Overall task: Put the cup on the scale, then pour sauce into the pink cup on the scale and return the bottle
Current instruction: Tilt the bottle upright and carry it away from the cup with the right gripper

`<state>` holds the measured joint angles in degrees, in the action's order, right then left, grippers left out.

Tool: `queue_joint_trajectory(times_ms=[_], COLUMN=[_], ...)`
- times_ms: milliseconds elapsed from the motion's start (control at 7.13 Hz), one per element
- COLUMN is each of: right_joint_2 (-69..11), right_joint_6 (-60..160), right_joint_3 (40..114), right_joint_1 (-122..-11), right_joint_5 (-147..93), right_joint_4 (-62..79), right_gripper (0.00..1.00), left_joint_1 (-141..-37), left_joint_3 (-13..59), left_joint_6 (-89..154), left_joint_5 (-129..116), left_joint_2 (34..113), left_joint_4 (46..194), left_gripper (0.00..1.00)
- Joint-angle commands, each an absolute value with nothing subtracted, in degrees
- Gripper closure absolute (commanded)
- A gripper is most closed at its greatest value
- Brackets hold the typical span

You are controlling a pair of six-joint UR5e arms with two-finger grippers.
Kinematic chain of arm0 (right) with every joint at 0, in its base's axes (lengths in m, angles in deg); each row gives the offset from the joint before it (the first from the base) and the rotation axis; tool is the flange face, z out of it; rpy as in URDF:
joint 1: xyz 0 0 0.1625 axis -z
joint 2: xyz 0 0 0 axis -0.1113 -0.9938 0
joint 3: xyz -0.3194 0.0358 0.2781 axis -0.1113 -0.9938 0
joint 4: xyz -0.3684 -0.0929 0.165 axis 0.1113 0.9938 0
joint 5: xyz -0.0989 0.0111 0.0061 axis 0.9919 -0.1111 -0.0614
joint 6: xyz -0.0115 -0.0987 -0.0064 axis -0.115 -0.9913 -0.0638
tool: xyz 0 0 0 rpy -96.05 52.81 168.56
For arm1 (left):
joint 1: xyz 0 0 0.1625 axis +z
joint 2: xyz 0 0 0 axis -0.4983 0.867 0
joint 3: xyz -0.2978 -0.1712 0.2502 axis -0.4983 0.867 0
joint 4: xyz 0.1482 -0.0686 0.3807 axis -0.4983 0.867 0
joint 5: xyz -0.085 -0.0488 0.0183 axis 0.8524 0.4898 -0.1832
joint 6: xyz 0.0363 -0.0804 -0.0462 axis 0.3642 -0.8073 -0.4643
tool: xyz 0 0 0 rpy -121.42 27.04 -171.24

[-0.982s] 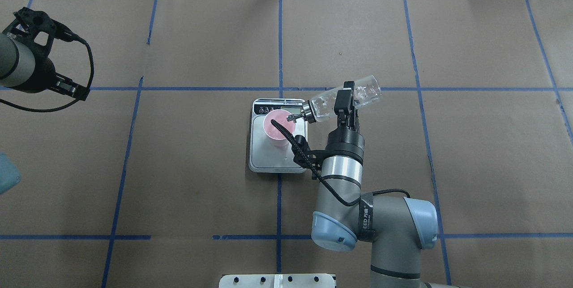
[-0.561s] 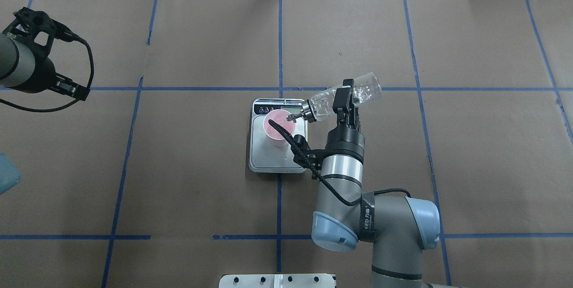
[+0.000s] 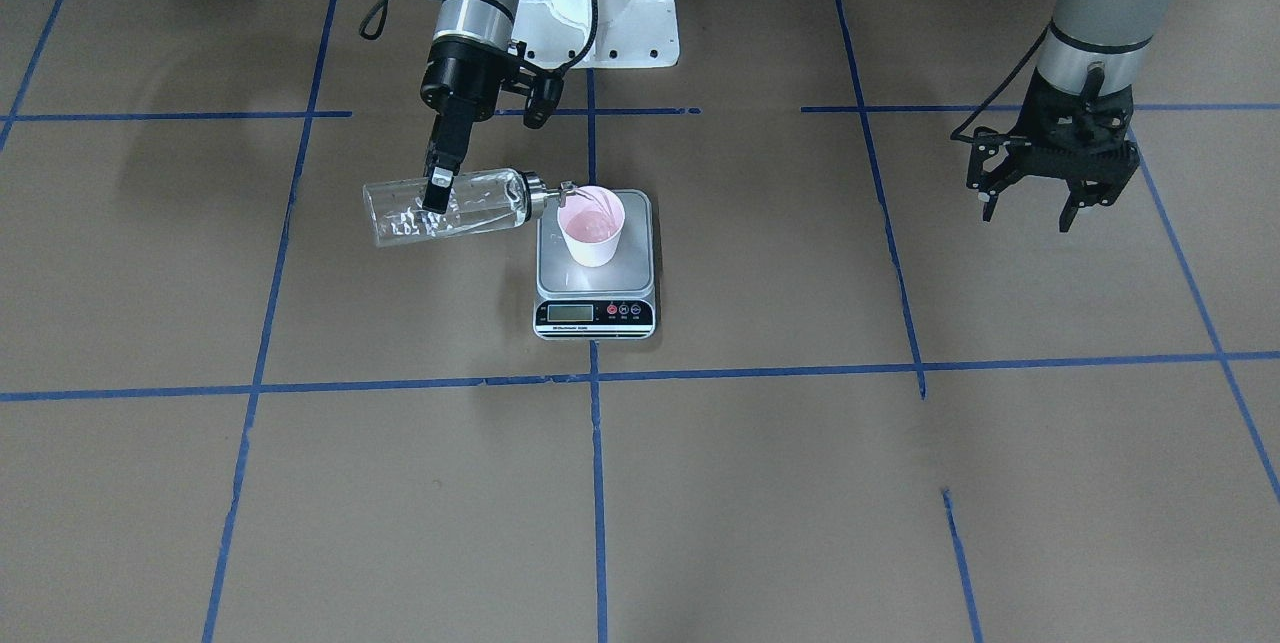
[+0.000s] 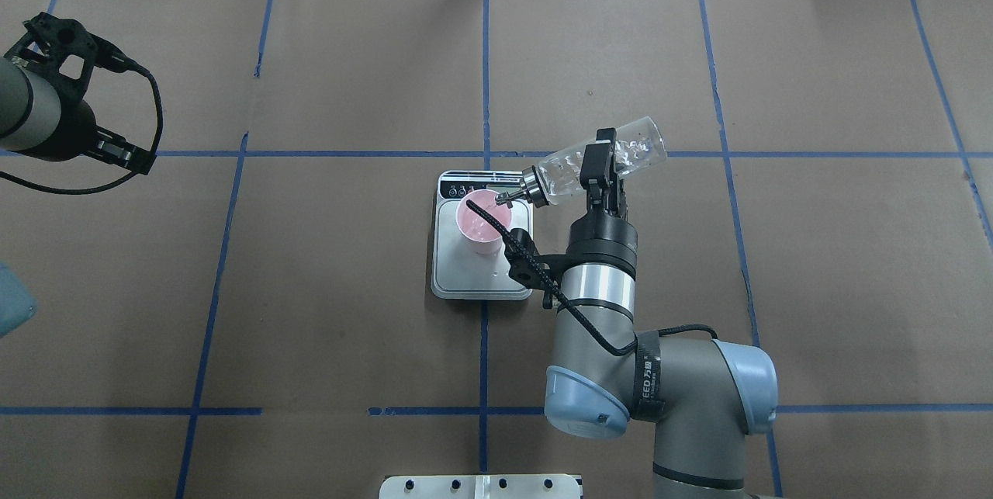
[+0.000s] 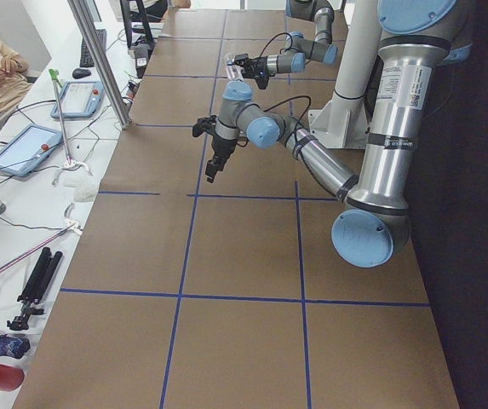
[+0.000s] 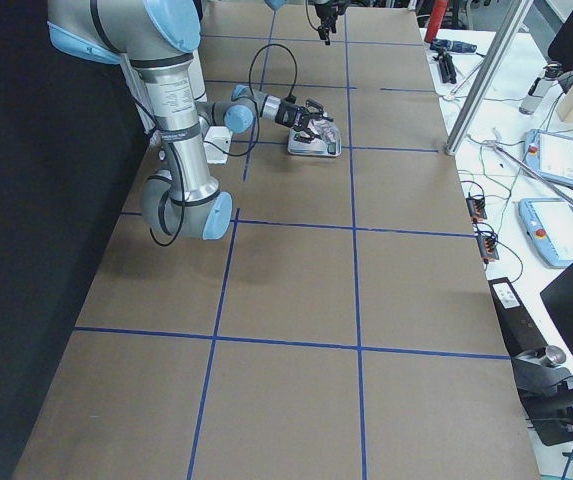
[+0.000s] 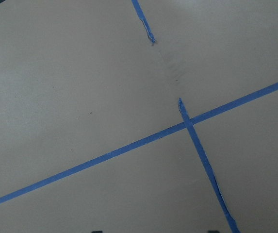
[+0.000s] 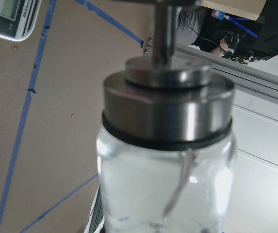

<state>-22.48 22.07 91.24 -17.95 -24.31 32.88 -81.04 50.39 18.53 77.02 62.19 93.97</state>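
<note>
At mid-bench, the bottle [image 4: 560, 175] tips over the cup [image 4: 475, 220].
The right hand [image 3: 437, 191] grips the bottle's middle, spout [image 4: 504, 199] above the rim; the cup stands on the scale [image 4: 481, 278]. Near the bench's left edge the left hand [image 3: 1030, 213] hangs open above the bench.

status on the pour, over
Right gripper shut on bottle, tipped over cup on scale. Left gripper open, off to the side. Nothing in the way.
</note>
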Motion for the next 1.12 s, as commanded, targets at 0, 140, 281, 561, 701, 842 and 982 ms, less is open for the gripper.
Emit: queue_joint_trajectory(times_ms=[0,140,281,561,701,842,982], right_joint_2=[-24.1,-24.3,-24.2,-25.3,-26.3,-26.5,-26.5], right_joint_6=[20.0,19.9,21.0,29.1,35.1,36.4,43.5], right_joint_3=[93.4,94.0,94.8,95.8,95.8,95.9,95.9], right_joint_1=[-18.0,-18.0,-18.0,-18.1,-18.1,-18.1,-18.1], right_joint_5=[-24.4,-24.6,-25.4,-27.5,-28.7,-28.8,-29.5], right_joint_4=[32.9,32.9,32.7,32.7,32.5,32.4,32.3], right_gripper=[1.0,1.0,1.0,1.0,1.0,1.0,1.0], left_joint_1=[-81.0,-81.0,-80.9,-80.9,-80.9,-80.9,-81.0], left_joint_3=[50.4,50.4,50.4,50.4,50.4,50.5,50.5], left_joint_6=[18.4,18.4,18.4,18.4,18.4,18.4,18.4], left_joint_5=[77.0,77.0,77.1,77.0,77.0,77.0,77.1], left_joint_2=[62.2,62.2,62.2,62.2,62.2,62.2,62.2], left_joint_4=[94.0,94.0,94.0,94.0,94.0,94.0,94.0], left_gripper=[0.22,0.21,0.21,0.21,0.21,0.21,0.21])
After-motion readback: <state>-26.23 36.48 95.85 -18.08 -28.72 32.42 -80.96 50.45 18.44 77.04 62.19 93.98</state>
